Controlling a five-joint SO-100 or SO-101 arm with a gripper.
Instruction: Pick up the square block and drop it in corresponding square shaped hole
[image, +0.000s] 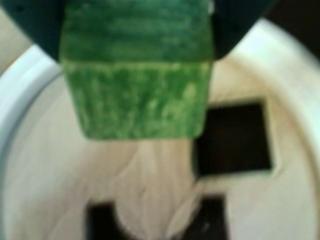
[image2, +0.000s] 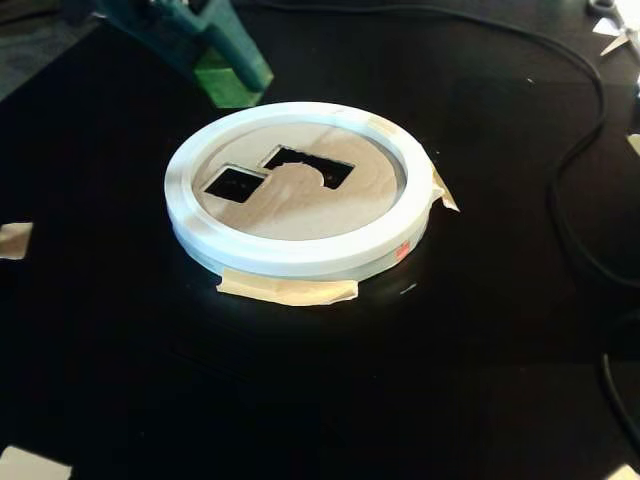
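A green square block (image: 135, 100) fills the upper middle of the wrist view, clamped between my gripper's (image: 136, 50) two dark jaws. Below it lies a round wooden plate (image: 65, 170) inside a white ring (image: 20, 85). The square hole (image: 232, 140) is just right of the block's lower edge. A second, irregular hole (image: 102, 222) sits at the bottom. In the fixed view my teal gripper (image2: 235, 75) holds the block (image2: 222, 85) above the ring's (image2: 300, 255) far left edge. The square hole (image2: 237, 183) is on the plate's left, beside the irregular hole (image2: 310, 167).
The ring is taped to a black table with beige tape (image2: 290, 290). A black cable (image2: 580, 170) curves along the right side. More tape scraps (image2: 15, 240) lie at the left edge and bottom corners.
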